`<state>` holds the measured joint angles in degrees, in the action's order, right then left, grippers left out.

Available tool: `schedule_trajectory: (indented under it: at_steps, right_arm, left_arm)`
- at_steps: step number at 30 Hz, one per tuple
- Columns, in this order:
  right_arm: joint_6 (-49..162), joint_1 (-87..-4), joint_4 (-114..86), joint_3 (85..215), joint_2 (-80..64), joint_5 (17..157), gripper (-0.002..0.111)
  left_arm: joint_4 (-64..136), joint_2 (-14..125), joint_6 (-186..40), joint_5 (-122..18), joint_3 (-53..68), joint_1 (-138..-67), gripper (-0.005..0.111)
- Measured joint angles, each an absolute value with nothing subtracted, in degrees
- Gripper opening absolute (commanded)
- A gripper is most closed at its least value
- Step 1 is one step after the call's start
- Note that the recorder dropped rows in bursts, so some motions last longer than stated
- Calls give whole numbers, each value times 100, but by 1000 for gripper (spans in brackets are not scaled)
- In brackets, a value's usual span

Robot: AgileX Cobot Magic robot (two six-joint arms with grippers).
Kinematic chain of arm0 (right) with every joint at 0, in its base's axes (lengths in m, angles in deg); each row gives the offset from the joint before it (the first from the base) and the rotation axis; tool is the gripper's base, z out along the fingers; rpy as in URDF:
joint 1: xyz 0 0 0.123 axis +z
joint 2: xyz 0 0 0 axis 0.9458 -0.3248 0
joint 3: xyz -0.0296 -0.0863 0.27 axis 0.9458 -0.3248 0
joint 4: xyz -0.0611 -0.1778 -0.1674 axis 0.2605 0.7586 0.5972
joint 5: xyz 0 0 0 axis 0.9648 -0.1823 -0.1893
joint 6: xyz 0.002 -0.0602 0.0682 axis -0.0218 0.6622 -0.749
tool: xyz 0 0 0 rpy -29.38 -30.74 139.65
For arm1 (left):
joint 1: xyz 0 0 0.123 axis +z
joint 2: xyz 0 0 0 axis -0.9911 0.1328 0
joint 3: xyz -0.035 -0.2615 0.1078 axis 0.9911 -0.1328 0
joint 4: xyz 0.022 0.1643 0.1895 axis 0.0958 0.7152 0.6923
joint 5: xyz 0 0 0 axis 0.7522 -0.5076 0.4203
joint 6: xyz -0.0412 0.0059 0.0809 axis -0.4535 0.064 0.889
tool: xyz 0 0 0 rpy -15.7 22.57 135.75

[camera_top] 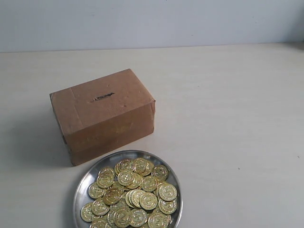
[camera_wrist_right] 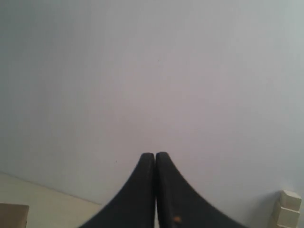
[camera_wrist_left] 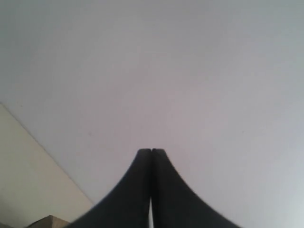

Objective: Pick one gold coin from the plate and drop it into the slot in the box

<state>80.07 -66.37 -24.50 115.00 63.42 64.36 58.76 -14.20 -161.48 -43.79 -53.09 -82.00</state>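
Observation:
A brown cardboard box (camera_top: 102, 114) stands on the pale table, left of centre in the exterior view. A short dark slot (camera_top: 103, 96) is cut in its top. In front of it, at the near edge, a shiny silver plate (camera_top: 85, 183) holds many gold coins (camera_top: 130, 194) in a heap. Neither arm shows in the exterior view. My left gripper (camera_wrist_left: 151, 151) is shut with nothing between its black fingers, pointing at a plain wall. My right gripper (camera_wrist_right: 155, 154) is likewise shut and empty, also facing the wall.
A grey wall (camera_top: 152, 21) runs along the table's far edge. The table edge (camera_wrist_left: 28, 190) shows low in the left wrist view. Pale stacked blocks (camera_wrist_right: 286, 209) sit at the corner of the right wrist view, with a brown corner (camera_wrist_right: 13, 214) opposite.

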Motion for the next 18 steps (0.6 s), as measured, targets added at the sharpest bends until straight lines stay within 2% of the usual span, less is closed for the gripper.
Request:
schedule_trajectory:
  at_steps: [8,18]
  right_arm:
    - [8007,-6637,-2333,11151,6342,6371,0]
    - [8007,-6637,-2280,9475,6335,6700,0]
  left_arm:
    - [4572,-1420,-16016,-4577,-5309,-8200,0]
    - [4469,-1420,-15993,-4877,-5309,-8200,0]
